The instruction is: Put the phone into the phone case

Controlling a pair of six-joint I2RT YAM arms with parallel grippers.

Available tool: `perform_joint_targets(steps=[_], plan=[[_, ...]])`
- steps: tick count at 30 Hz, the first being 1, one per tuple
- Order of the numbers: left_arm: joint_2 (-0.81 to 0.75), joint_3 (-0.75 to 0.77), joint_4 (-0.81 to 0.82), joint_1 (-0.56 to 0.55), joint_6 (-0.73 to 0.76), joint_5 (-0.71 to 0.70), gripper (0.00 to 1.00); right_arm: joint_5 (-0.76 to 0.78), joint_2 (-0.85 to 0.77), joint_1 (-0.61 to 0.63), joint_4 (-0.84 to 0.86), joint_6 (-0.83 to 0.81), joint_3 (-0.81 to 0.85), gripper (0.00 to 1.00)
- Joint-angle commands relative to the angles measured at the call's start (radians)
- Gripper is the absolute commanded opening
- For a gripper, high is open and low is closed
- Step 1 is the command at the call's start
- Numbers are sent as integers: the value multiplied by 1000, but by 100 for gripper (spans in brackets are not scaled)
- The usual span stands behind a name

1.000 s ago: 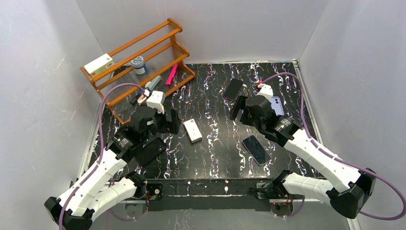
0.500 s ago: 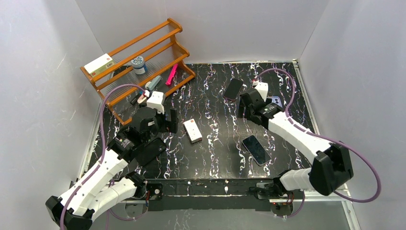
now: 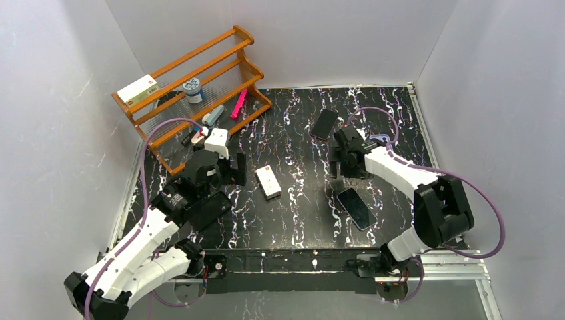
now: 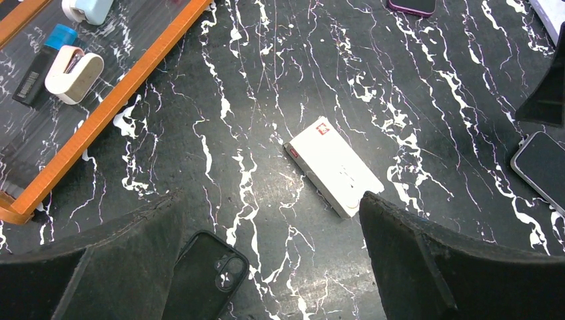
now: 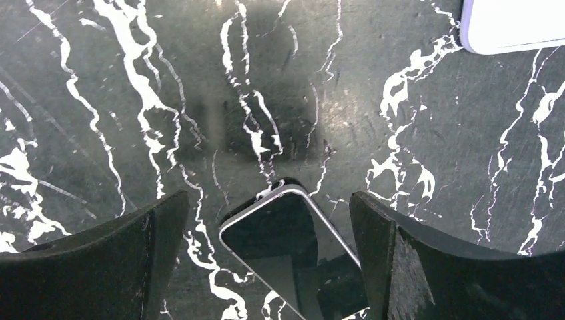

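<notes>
The phone (image 3: 356, 208) lies face up, dark screen with a silver rim, on the black marbled table right of centre. My right gripper (image 3: 341, 170) hangs open just beyond the phone's far end. In the right wrist view the phone's top end (image 5: 293, 247) sits between the spread fingers of the gripper (image 5: 270, 197), untouched. The black phone case (image 3: 208, 210) lies flat at the left, camera hole visible (image 4: 203, 280). My left gripper (image 3: 230, 170) stands open above the table beyond the case, its fingers (image 4: 270, 200) holding nothing.
A white box (image 3: 268, 181) lies between the arms. A second phone in a dark pink case (image 3: 324, 123) and a lilac phone (image 3: 381, 140) lie further back. An orange wooden rack (image 3: 200, 87) with small items stands at the back left.
My right gripper has swung from the back of the table down and nearer, ending over the phone's far end. The left arm has stayed put.
</notes>
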Motion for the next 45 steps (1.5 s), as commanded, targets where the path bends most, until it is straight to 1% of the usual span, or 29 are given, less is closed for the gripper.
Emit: perform_joint_targets(steps=[1, 4, 6, 9, 11, 13, 15, 21, 27, 29, 33, 35, 38, 40, 45], plan=[[-12, -9, 9, 4, 4, -24, 98, -11, 18, -88, 46, -33, 12, 96], [-13, -10, 8, 4, 7, -26, 98, -22, 63, -174, 103, -79, 53, 77], [-18, -12, 5, 5, 9, -30, 98, -16, 108, -225, 119, -102, 93, 68], [-26, -16, 0, 4, 9, -39, 98, -39, 166, -304, 150, -127, 137, 57], [-28, -18, -1, 4, 9, -49, 98, -40, 196, -331, 159, -136, 169, 51], [-30, -18, -1, 4, 11, -57, 98, -31, 222, -348, 167, -142, 187, 47], [-26, -17, -2, 4, 12, -60, 98, -24, 243, -364, 180, -147, 203, 46], [-25, -18, -5, 4, 14, -61, 98, -28, 313, -408, 194, -173, 240, 45], [-24, -18, -9, 4, 18, -60, 98, -55, 346, -426, 209, -192, 242, 44], [-23, -17, -11, 4, 19, -62, 98, -59, 360, -426, 211, -192, 235, 42], [-30, -20, -14, 4, 24, -65, 98, -80, 378, -426, 217, -194, 225, 35], [-33, -23, -13, 5, 27, -66, 98, -94, 374, -426, 209, -194, 228, 28], [-31, -24, -14, 4, 29, -74, 98, -125, 360, -425, 202, -193, 235, 15], [-28, -24, -15, 4, 30, -77, 98, -155, 344, -422, 194, -192, 239, 1], [-25, -20, -28, 4, 30, -101, 98, -238, 267, -401, 171, -167, 229, 1]])
